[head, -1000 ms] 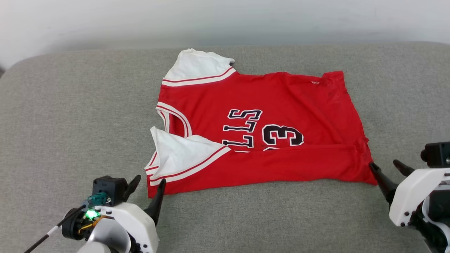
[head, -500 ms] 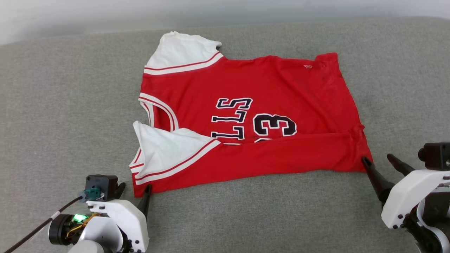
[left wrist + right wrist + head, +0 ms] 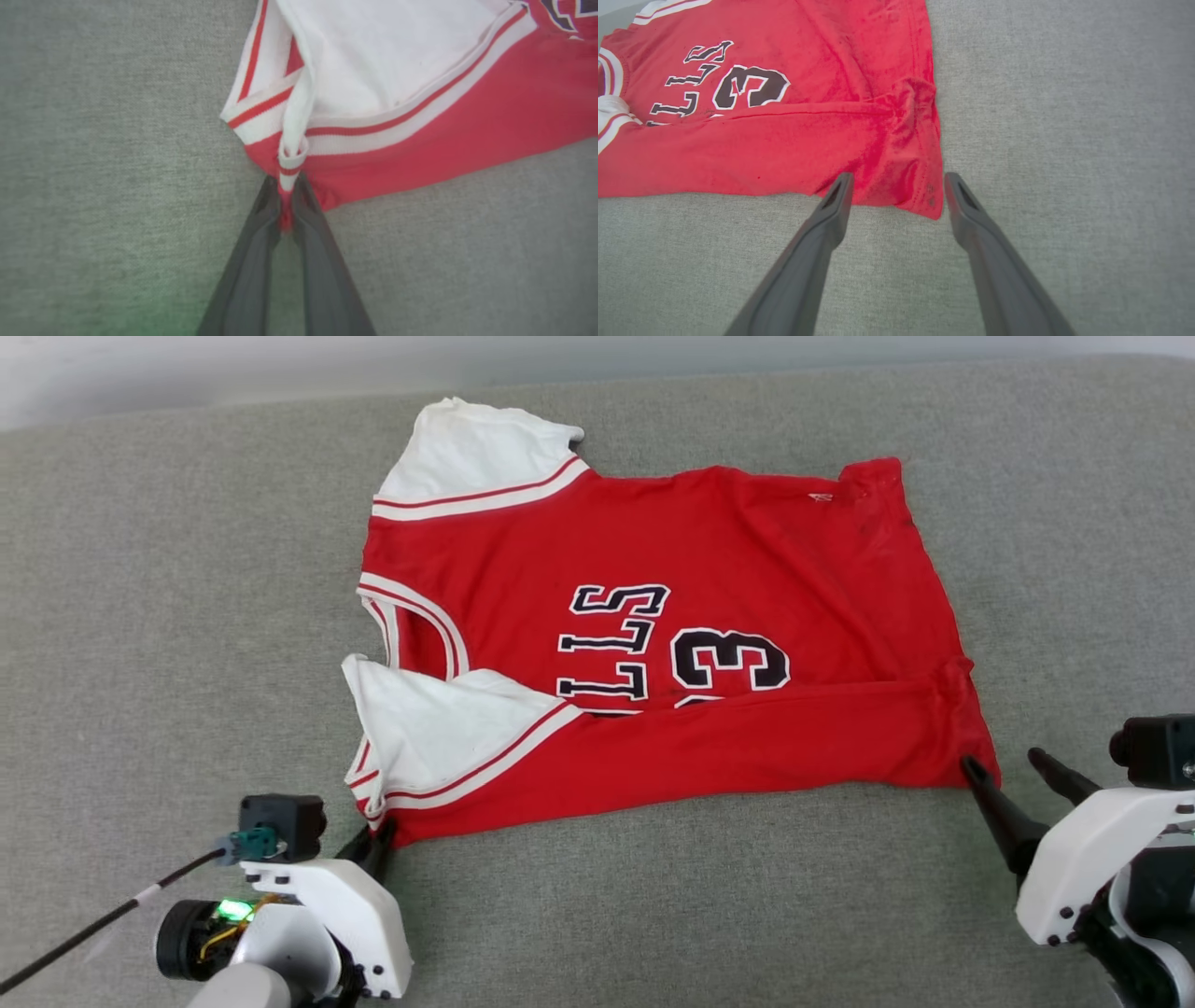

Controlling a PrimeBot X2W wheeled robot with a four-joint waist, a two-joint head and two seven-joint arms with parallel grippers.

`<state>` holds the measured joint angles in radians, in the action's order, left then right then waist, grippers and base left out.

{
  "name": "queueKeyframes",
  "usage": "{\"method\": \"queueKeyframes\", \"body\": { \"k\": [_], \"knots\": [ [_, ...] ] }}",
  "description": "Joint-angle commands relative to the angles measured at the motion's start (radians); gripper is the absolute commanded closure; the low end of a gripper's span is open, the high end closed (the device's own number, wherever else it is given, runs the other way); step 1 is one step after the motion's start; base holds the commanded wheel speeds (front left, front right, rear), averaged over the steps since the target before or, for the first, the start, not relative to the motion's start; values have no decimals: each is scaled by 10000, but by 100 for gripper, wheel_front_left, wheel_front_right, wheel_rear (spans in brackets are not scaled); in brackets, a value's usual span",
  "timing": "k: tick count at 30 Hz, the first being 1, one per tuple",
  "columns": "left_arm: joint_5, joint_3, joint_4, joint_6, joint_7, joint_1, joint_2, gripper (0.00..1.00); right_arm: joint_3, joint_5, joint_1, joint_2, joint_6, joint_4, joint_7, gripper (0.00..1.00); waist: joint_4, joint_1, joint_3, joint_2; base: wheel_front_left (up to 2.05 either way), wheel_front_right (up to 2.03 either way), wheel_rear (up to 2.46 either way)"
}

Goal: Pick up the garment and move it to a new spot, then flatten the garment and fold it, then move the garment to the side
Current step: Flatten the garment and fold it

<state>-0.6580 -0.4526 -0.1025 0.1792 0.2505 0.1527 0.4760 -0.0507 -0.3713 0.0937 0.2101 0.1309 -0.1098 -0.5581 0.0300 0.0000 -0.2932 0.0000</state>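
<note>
Pinching garment (image 3: 467, 121) corner, left hand (image 3: 286, 189).

Grey woven upholstered surface (image 3: 187, 569); pale wall (image 3: 187, 364) behind; soft even light.

Jersey shirt (image 3: 747, 551): soft matt cloth, fine knit. Grey upholstery (image 3: 140, 616): coarse woven fabric, matt. Left gripper (image 3: 286, 181) fingers (image 3: 247, 270): smooth matt dark plastic; casing smooth white plastic.
</note>
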Motion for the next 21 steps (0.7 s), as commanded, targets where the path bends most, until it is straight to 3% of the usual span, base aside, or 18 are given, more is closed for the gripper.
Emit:
{"method": "queueKeyframes", "body": {
  "k": [1, 12, 21],
  "knots": [
    [-82, -281, -289, -134, 65, -262, -152, 100, -3, 78, -5, 260, -4, 73, -44, 0, -124, 0, 194, 0, 0, 0, 0],
    [255, -69, 1365, 46, -859, -651, 105, 100, 100, 716, 382, 719, -4, 1118, -867, 0, -718, 0, 966, 0, 0, 0, 0],
    [653, -342, 2542, 140, -680, -560, 335, 100, -506, 1025, 914, 222, -4, 2620, -820, 0, -1121, 0, 630, 0, 0, 0, 0]
  ]
}}
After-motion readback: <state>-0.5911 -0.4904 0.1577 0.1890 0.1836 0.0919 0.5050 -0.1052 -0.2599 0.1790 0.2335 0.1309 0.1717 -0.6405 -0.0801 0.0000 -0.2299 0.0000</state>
